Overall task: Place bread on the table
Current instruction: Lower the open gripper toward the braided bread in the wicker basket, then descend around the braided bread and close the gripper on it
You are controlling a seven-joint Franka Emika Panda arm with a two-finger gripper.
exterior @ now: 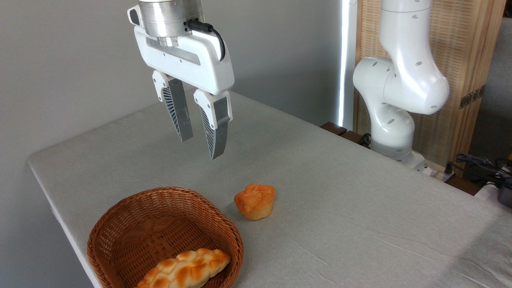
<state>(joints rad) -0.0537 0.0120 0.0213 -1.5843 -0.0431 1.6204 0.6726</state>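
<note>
Two baked items were on view, one inside a container and one out on the cloth. The bread [185, 273], a braided loaf with a golden-orange crust and paler sides, lay in the wicker basket [120, 224] at the near left of the table [360, 208]. It rested against the basket's near right wall, its right end tilted up toward the rim; its left end ran out of the bottom of the picture. The basket sat close to the table's left edge.

A small muffin-shaped bun [255, 201] stood upright on the grey cloth just right of the basket and slightly farther back, apart from the rim.

The gripper [199, 140] hung in the air well above the table, farther back than the basket and roughly over its far side. Its jaws were spread, with a clear gap between the two ribbed grey fingers [178, 116], and nothing was held between them. Fingertips pointed downward, tilted a little to the right.

Another arm's white base and lower joints [394, 100] stood at the far right, beyond the table's edge, in front of a wooden slatted screen [472, 60]. Some cables [480, 164] lay at the far right.
</note>
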